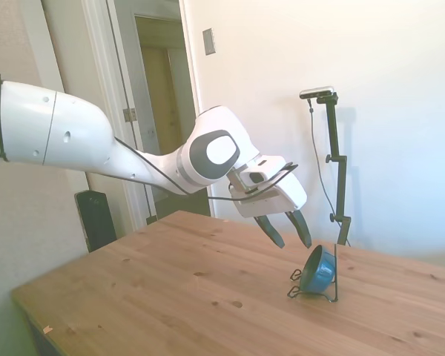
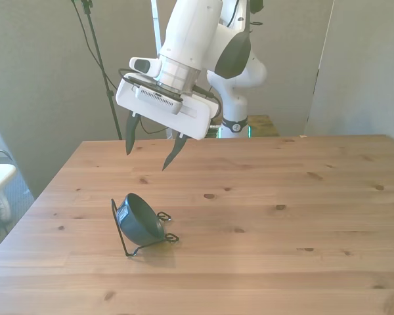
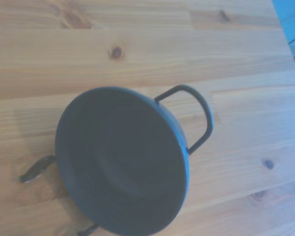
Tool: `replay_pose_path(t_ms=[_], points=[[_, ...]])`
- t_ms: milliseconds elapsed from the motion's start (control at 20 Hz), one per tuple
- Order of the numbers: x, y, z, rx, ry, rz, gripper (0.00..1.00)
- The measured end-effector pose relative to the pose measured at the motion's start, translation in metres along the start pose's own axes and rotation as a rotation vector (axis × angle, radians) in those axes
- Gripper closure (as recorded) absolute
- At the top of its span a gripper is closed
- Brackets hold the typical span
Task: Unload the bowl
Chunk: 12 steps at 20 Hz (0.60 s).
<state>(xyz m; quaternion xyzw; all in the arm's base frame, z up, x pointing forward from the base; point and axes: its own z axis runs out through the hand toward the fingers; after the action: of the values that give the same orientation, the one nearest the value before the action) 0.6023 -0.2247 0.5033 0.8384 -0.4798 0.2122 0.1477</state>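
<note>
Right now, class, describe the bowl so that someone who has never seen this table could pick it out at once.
Start at the wooden table. Toward the front view's left, below the open gripper, stands a thin black wire rack. The bowl rests tilted on edge in that rack: small, round, blue-teal outside with a darker inside, the only dish there.

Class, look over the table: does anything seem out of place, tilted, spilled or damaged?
Nothing stands out. The bowl leans on its side in the wire rack, which is how the rack holds it. The pincer hangs open above it. No spill or damage shows.
</note>
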Motion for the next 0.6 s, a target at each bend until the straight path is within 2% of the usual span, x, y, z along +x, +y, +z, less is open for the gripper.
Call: replay_pose_path(t_ms=[250,600], points=[[0.01,-0.022,0.019,-0.041,0.053,-0.037,0.0],[0.021,-0.054,0.063,-0.094,0.099,-0.065,0.0]])
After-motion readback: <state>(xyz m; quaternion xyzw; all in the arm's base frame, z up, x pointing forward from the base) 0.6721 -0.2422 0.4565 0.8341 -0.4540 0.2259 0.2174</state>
